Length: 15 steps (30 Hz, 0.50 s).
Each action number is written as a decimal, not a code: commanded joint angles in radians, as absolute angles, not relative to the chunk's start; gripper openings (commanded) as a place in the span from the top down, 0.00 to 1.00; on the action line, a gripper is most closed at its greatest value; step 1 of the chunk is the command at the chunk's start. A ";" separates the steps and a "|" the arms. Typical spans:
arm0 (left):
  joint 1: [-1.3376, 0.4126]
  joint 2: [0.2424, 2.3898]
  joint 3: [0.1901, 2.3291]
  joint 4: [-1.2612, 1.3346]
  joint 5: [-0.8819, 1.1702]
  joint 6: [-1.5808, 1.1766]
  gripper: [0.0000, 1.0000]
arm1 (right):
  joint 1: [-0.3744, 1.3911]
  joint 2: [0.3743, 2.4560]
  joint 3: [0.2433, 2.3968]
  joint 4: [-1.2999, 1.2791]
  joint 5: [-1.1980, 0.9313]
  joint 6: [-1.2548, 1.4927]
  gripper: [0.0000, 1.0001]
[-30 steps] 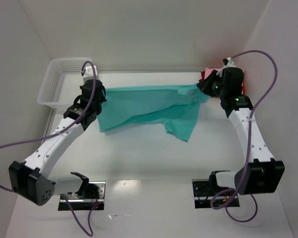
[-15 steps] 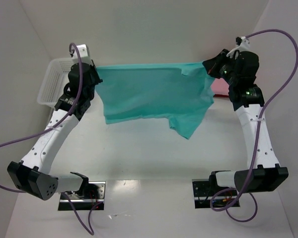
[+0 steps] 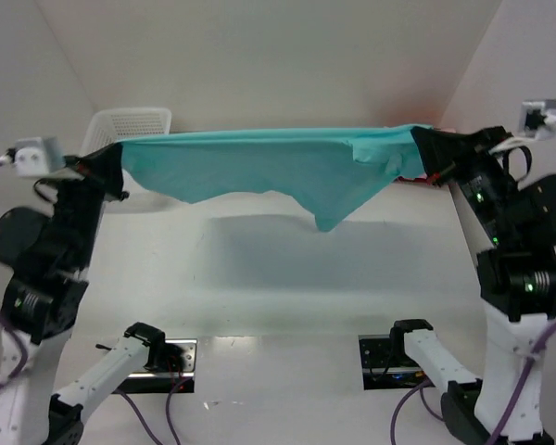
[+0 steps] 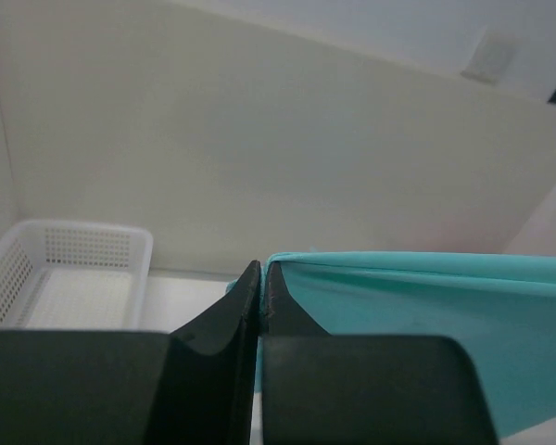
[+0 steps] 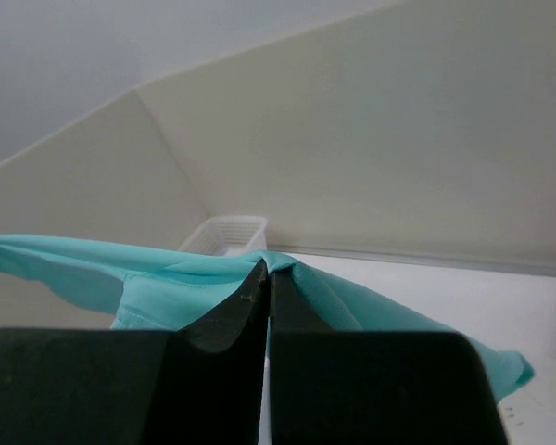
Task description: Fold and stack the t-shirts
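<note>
Teal-green t-shirt (image 3: 278, 171) stretched between the two tools, lifted clear of the tabletop (image 3: 278, 278). Left tool (image 3: 107, 160), jaws closed, pinches one end of the cloth; right tool (image 3: 427, 149), jaws closed, pinches the opposite end. A loose fold hangs lowest nearer the right tool. White mesh basket (image 3: 130, 120) lies just behind the left tool.

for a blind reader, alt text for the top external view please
A teal t-shirt hangs stretched in the air, the left hand and right hand each shut on one end. A white basket stands at the far left.
</note>
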<state>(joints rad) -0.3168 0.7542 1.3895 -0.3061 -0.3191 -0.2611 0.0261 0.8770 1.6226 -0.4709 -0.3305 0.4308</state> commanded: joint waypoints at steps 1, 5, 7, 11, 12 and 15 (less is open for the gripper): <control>-0.293 0.667 1.403 -0.382 -0.460 -0.206 1.00 | 0.009 0.763 1.632 -0.494 -0.242 0.420 0.99; -0.293 0.643 1.427 -0.416 -0.474 -0.193 1.00 | 0.009 0.731 1.644 -0.551 -0.209 0.411 0.99; -0.293 0.648 1.422 -0.420 -0.451 -0.216 1.00 | 0.009 0.727 1.644 -0.555 -0.178 0.411 0.99; -0.293 0.712 1.370 -0.410 -0.393 -0.267 1.00 | 0.009 0.771 1.621 -0.555 -0.157 0.411 0.99; -0.293 0.725 1.358 -0.410 -0.393 -0.279 1.00 | 0.009 0.791 1.595 -0.555 -0.150 0.411 0.99; -0.293 0.765 1.294 -0.400 -0.394 -0.298 1.00 | 0.009 0.818 1.523 -0.532 -0.141 0.411 0.99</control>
